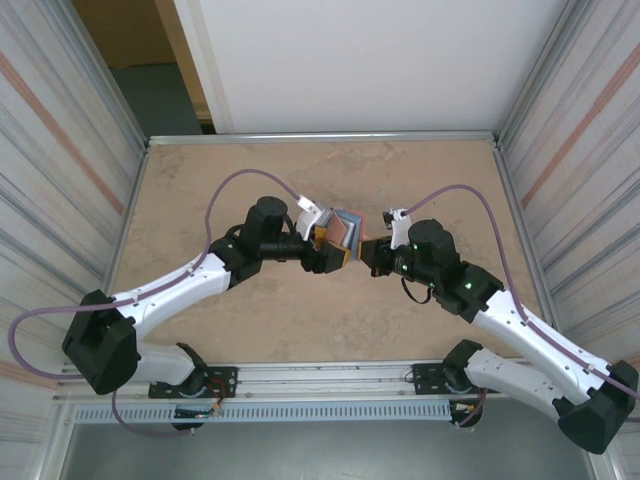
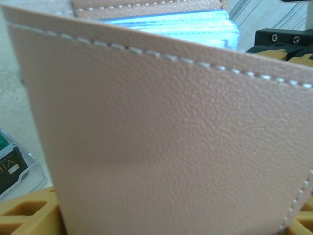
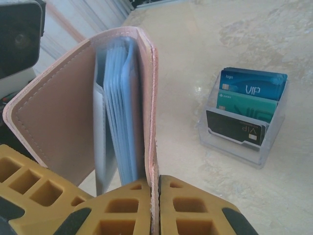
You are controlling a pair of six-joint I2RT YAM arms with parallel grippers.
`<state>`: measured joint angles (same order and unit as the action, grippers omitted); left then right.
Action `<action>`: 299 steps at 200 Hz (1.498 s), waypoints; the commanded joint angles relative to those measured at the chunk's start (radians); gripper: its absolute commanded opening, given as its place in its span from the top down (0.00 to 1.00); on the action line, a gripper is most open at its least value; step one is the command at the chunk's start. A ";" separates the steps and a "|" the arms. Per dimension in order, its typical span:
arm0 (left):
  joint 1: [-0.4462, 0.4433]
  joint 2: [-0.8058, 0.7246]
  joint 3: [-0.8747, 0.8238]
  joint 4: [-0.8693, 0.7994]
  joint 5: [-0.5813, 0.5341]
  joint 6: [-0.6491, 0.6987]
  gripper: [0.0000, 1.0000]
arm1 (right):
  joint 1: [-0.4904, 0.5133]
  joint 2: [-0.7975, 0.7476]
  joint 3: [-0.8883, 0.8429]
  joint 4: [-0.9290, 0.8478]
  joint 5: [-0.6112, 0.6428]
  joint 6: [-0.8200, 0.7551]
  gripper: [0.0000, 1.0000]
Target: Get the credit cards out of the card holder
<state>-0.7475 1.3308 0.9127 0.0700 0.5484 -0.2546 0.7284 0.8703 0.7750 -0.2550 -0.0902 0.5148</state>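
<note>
in the middle of the table (image 1: 200, 180) the two arms met nose to nose, and the card holder (image 1: 343, 232) hung between them, up off the surface and standing open like a book. the right claw (image 3: 155, 188) was clenched on the edge of one tan cover, its yellow fingers (image 3: 195, 205) pinched tight with only the thin leather between them. a sheaf of pale blue leaves stood upright inside the fold; whether any were cards i could not tell. the left claw (image 1: 327, 252) was set around the other cover, its yellow fingers (image 2: 22, 213) standing wide at either side of the stitched flap; whether they pressed on it i could not tell. on the table near the holder sat a small clear stand (image 3: 234, 147) with three stacks of credit cards (image 3: 252, 88) stepped in it: a blue one at the back, a teal one in the middle, a black one in front.
</note>
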 commanded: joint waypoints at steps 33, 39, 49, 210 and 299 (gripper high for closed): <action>-0.006 -0.003 0.023 -0.010 -0.031 -0.002 0.26 | 0.018 -0.025 0.059 -0.047 0.084 -0.001 1.00; -0.007 -0.002 0.023 -0.010 -0.032 -0.001 0.27 | 0.021 -0.026 0.061 -0.052 0.092 -0.002 1.00; -0.007 0.000 0.024 -0.010 -0.031 -0.003 0.29 | 0.025 -0.028 0.062 -0.056 0.097 -0.002 1.00; -0.049 0.050 0.045 0.004 -0.035 -0.006 0.77 | 0.091 0.027 0.123 -0.151 0.253 0.018 1.00; -0.044 0.007 0.019 0.023 -0.020 -0.032 0.87 | 0.053 0.010 0.094 -0.124 0.154 0.019 1.00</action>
<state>-0.7872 1.3827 0.9276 0.0662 0.5030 -0.2790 0.7979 0.9016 0.8589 -0.4129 0.1192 0.5194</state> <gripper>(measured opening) 0.174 0.093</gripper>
